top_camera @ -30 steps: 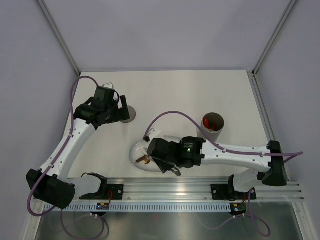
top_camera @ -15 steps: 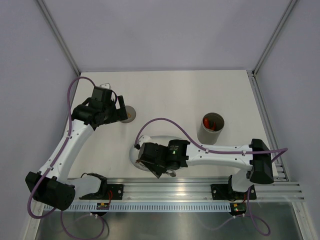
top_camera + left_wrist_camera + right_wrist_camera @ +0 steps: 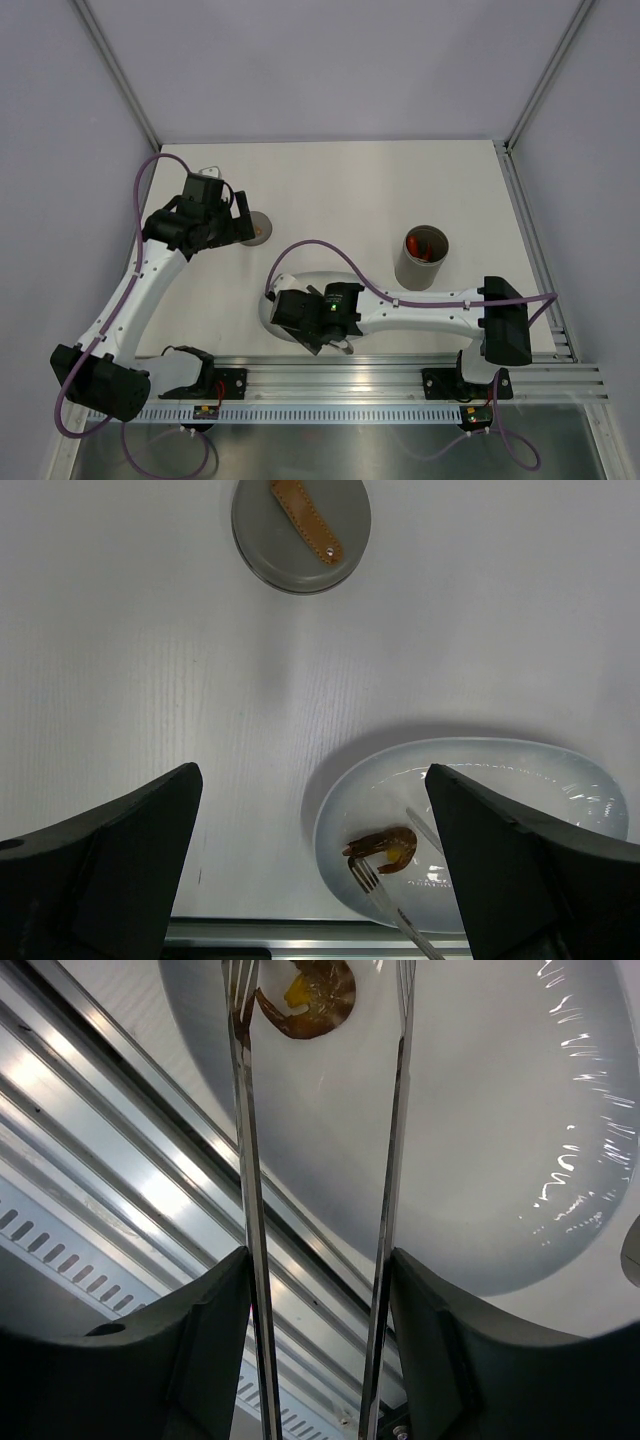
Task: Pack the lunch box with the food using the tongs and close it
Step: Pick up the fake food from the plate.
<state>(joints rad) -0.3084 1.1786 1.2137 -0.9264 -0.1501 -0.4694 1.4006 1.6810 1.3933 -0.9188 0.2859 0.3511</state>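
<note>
Now my right hand (image 3: 320, 1352) grips the tongs (image 3: 393, 1130), shrimp piece (image 3: 312, 995) between their spread tips; left hand (image 3: 315, 870) gapes empty.

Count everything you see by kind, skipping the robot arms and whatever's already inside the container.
Plate: 1
Tongs: 1
Shrimp piece: 1
Container: 1
Lid: 1
Total: 5

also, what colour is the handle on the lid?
Tan brown handle on the grey lid; clearest in the left wrist view.
</note>
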